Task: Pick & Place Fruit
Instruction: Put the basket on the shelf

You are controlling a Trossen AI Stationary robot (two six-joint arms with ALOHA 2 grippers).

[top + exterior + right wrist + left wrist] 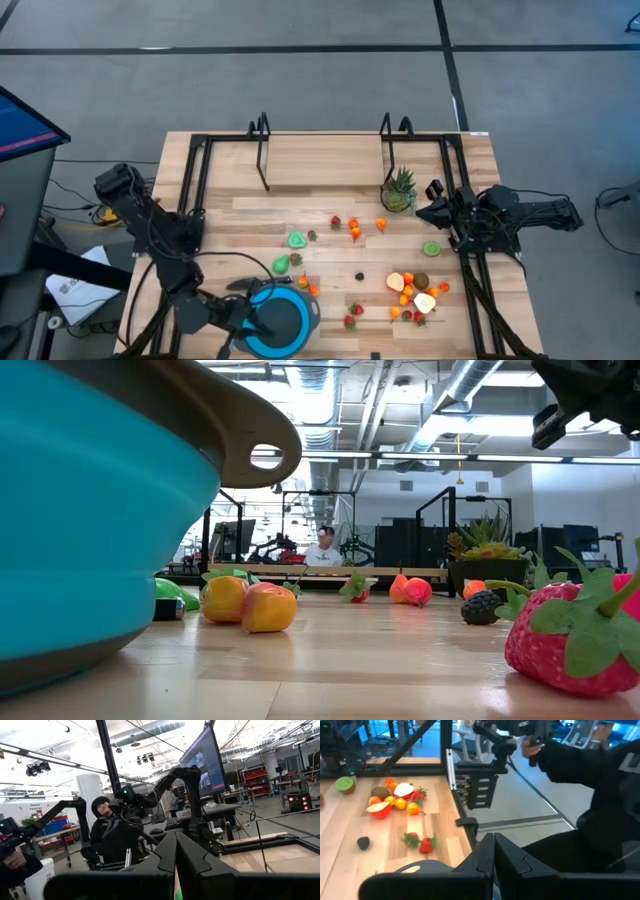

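Note:
Small toy fruits lie scattered on the wooden table (330, 160). A cluster with peach halves and orange pieces (415, 292) lies at the near right, two strawberries (352, 318) sit near the front, and a green pear (283, 263) and lime (297, 240) lie left of centre. The same cluster (395, 800) and strawberries (419, 842) show in the left wrist view. My left gripper (268, 322) (494, 851) is shut above the blue bowl (285, 320) (90, 510), with nothing visible between its fingers. My right gripper (420, 213) (175, 851) is shut, raised at the table's right side, away from the fruit.
A spiky green plant (399, 190) stands at the far right, close to my right gripper. Black frame rails (200, 180) run along the table's left, far and right sides. A person in dark clothing (600, 780) sits just beyond the table's near edge.

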